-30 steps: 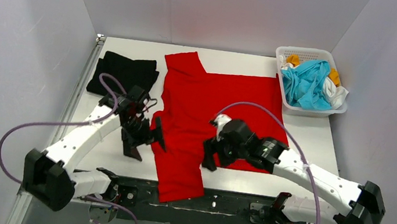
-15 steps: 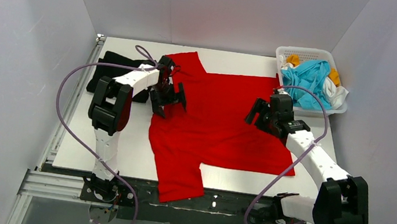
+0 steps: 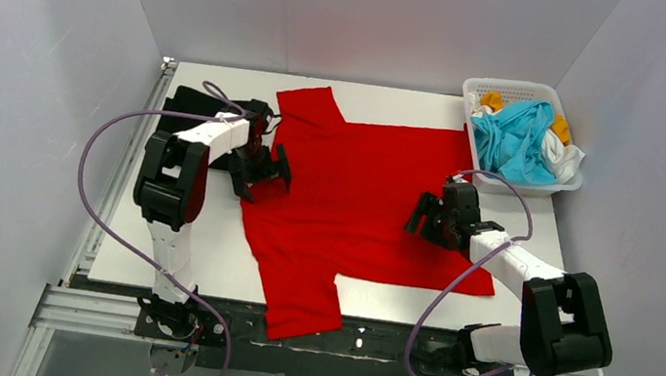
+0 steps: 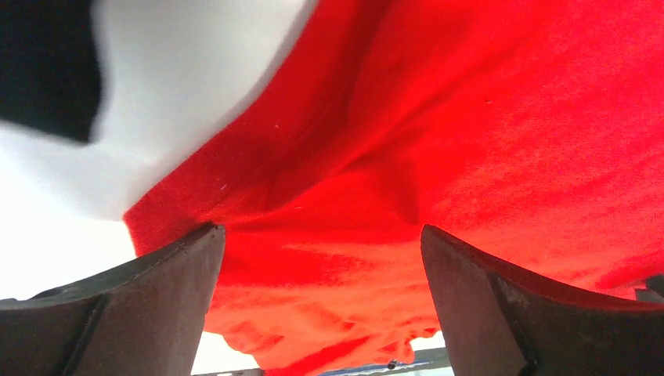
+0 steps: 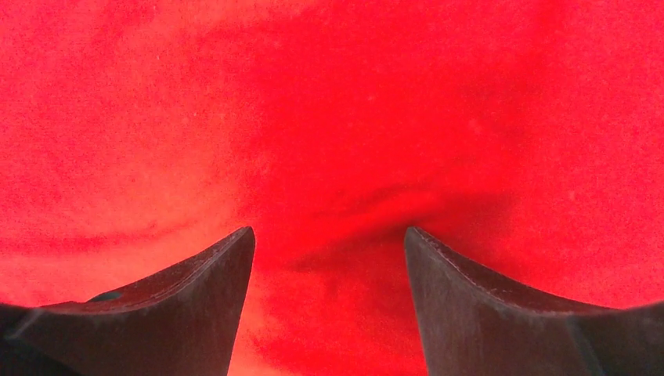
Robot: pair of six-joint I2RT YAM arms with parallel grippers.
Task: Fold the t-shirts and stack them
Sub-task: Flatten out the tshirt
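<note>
1 tee folded, red one spread flat, rest not started.
Top cam: bright red short-sleeved cloth t-shirt [image 3: 357,201] lies unfolded mid white table [image 3: 212,250]; folded black cloth t-shirt [image 3: 186,100] at far left; cyan cloth shirt [image 3: 513,140], white cloth shirt [image 3: 564,160] and orange-yellow cloth shirt [image 3: 492,100] crumpled in white plastic lattice basket [image 3: 511,82]. left gripper [image 3: 260,170] at red tee's left edge, right gripper [image 3: 431,220] over its right part. L wrist cam: jaws wide apart, red cloth bunched below, nothing pinched. R wrist cam: same, flat red cloth.
</note>
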